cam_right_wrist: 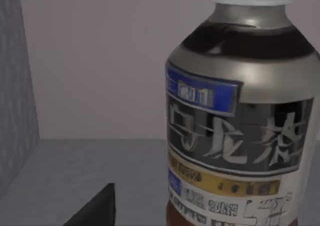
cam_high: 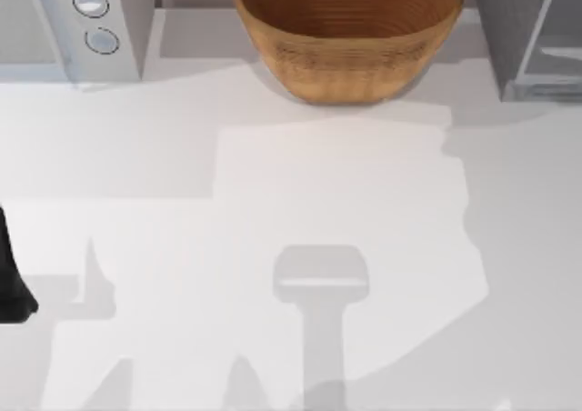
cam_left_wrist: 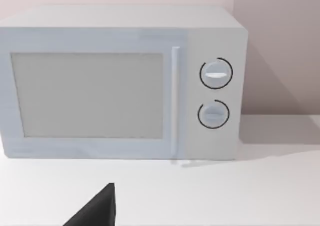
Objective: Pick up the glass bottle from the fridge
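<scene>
The fridge [cam_high: 509, 29] is the dark grey box with a pale panel at the table's back right corner. In the right wrist view the glass bottle [cam_right_wrist: 240, 121] stands upright and very close on the fridge's grey floor [cam_right_wrist: 90, 171]. It has a white cap, dark contents and a silver-and-blue label. A dark part of my right gripper [cam_right_wrist: 95, 211] shows beside the bottle, a little apart from it. My left arm [cam_high: 11, 284] rests at the table's left edge, and a dark part of its gripper [cam_left_wrist: 95, 211] faces the white appliance.
A white appliance with two round knobs [cam_high: 91, 20] stands at the back left and fills much of the left wrist view [cam_left_wrist: 120, 86]. A woven bowl [cam_high: 350, 29] sits at the back middle. The white table [cam_high: 300, 202] stretches in front of them.
</scene>
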